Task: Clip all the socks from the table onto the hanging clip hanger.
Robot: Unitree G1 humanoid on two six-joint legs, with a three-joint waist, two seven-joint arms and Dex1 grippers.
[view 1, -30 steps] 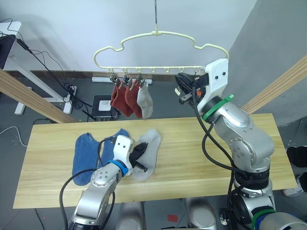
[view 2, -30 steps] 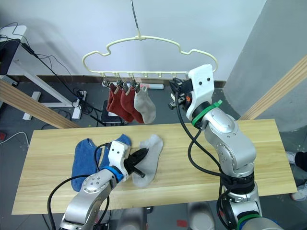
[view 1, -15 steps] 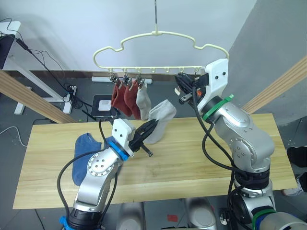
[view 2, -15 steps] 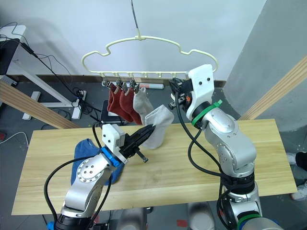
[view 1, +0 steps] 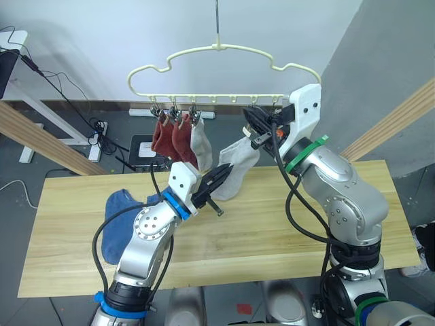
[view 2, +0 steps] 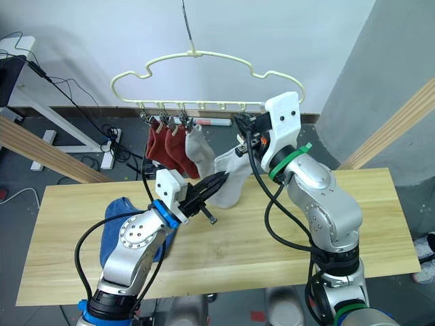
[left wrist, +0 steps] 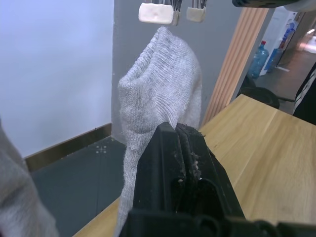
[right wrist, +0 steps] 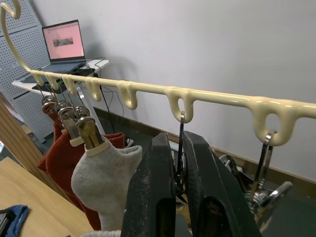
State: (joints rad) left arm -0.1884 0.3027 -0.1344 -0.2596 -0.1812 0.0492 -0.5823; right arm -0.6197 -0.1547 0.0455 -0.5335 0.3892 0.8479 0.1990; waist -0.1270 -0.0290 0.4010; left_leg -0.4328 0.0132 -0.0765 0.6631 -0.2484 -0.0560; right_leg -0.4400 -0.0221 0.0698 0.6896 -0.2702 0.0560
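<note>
The pale yellow clip hanger (view 1: 204, 97) hangs above the table's (view 1: 285, 231) far edge. Two rust red socks (view 1: 163, 136) and a light grey sock (view 1: 201, 146) hang from its leftmost clips. My right gripper (view 1: 253, 122) is shut on a metal clip (right wrist: 181, 123) further along the bar. My left gripper (view 1: 223, 174) is shut on a second light grey sock (view 1: 239, 161), held up in the air with its top edge just under that clip. Blue socks (view 1: 119, 214) lie on the table's left part, partly behind my left arm.
Slanted wooden poles stand at the left (view 1: 41, 139) and at the right (view 1: 394, 122). Cables and a power strip (view 1: 102, 129) lie on the floor behind the table. A laptop (right wrist: 64, 42) sits on a white desk at the far left.
My left gripper has lifted the light grey sock off the table and carried it up and right to the clip. The right gripper has stayed on its clip.
</note>
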